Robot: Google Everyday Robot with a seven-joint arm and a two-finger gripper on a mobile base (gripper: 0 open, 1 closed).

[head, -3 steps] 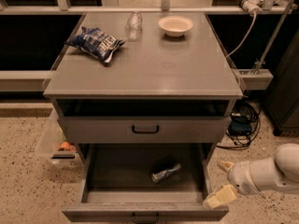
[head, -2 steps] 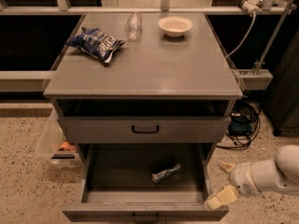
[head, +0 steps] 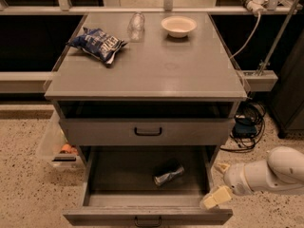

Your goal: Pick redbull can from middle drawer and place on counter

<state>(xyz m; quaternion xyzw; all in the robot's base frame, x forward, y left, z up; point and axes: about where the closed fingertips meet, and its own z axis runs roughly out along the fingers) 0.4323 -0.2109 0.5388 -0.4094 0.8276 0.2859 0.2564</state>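
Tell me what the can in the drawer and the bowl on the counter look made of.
The redbull can: shiny metal, bright glints on its side. The bowl: pale, matte, maybe paper or ceramic. The gripper sits right of the drawer, open.

Mid drawer (head: 114, 175) open from above; end effector (head: 218, 182) just outside its side wall.

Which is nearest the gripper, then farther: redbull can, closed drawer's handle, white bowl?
1. redbull can, in the open drawer, left of the gripper at its right front corner.
2. closed drawer's handle, higher left.
3. white bowl, on counter, far back.
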